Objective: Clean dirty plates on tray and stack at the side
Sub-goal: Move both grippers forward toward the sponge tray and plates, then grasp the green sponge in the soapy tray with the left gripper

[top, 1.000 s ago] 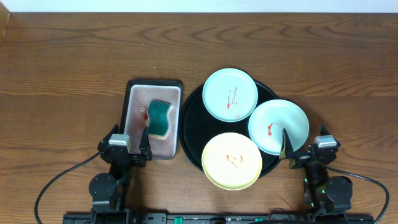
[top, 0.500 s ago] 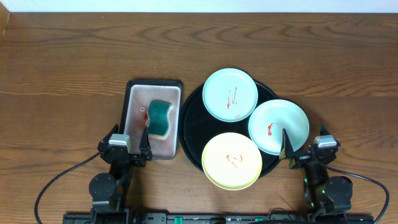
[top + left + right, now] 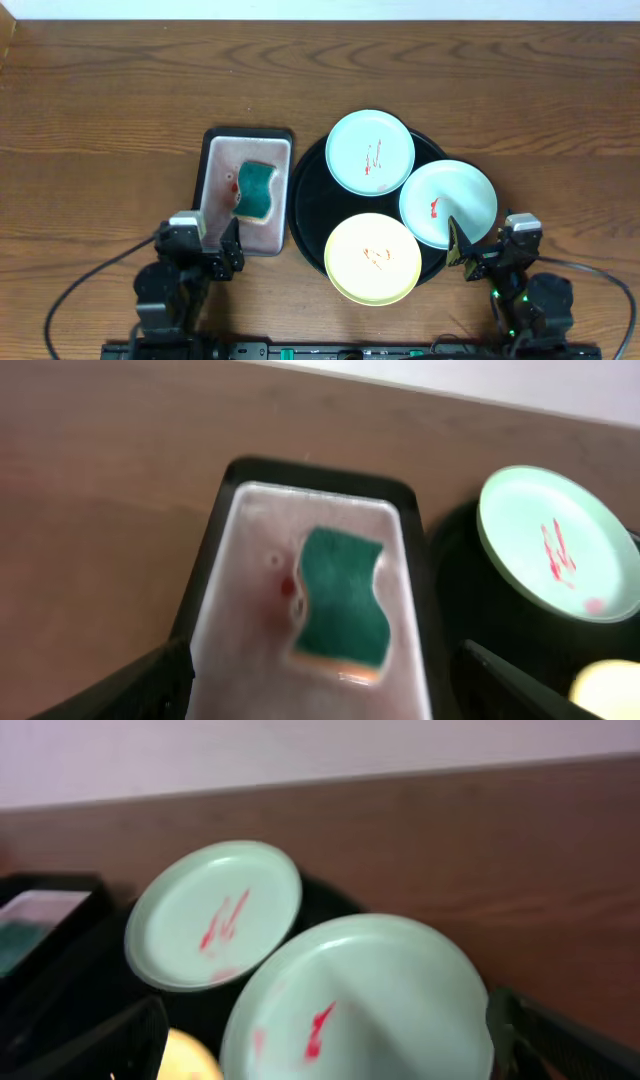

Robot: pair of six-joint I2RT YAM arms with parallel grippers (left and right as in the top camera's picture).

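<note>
Both stand open-jawed and empty — the left gripper [image 3: 212,232] at the near end of the pinkish tray [image 3: 264,232] with its green sponge [image 3: 257,190], the right gripper [image 3: 487,236] by the right-hand mint plate [image 3: 448,203] on the black tray [image 3: 310,200] — it, the far mint plate [image 3: 370,152] and the yellow plate [image 3: 373,258] all sauce-smeared.

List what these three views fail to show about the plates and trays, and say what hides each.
Yellow plate: right wrist view, cut off by the bottom edge; its smears unseen there.
Black tray: overhead, floor mostly hidden under the plates.
Sponge tray: left wrist view, near end cut off by the bottom edge.
Sponge underside: hidden in every view, facing down.
</note>
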